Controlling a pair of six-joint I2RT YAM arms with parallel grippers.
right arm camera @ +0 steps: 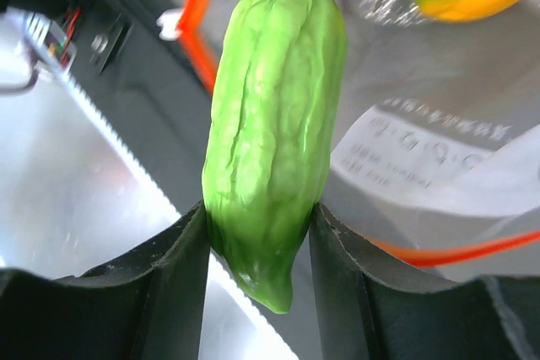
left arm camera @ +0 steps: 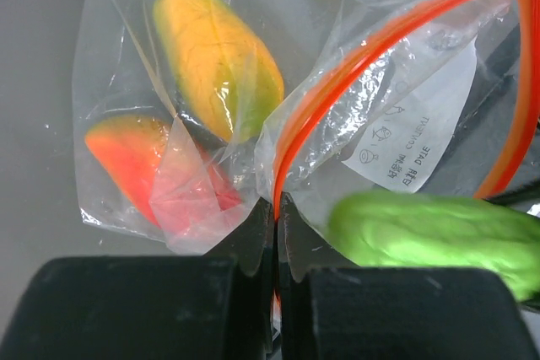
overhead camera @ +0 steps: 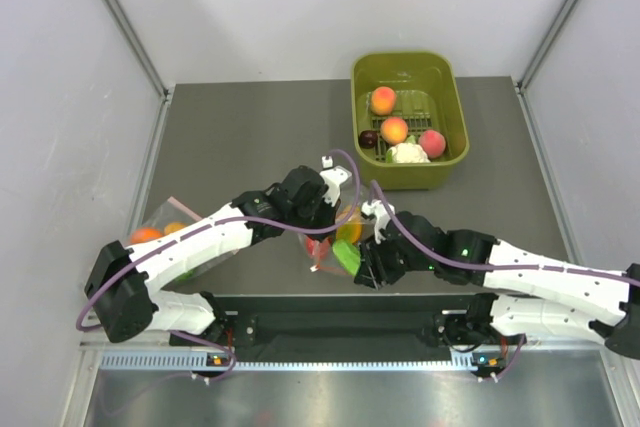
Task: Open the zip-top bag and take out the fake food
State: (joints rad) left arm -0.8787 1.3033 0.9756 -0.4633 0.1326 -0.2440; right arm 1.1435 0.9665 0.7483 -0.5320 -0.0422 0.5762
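Near the front edge of the dark table, where the two arms meet, the zip-top bag sits bunched at the left gripper. Its black fingers are pressed together on the plastic right at the orange-red zip strip. That strip curves up and away from the pinch, and a second stretch of it shows at the right edge of the left wrist view, so the mouth stands apart. Inside the crinkled plastic the yellow-orange piece and the red piece lie side by side. The right gripper pinches the green oblong piece by its lower end, one finger on each flank; the piece looks bare of plastic and is just in front of the bag's white label. At the back, just right of centre, stands a green bin holding three peaches, a dark plum and the white cauliflower. A second clear bag with orange pieces lies partly under the left arm.
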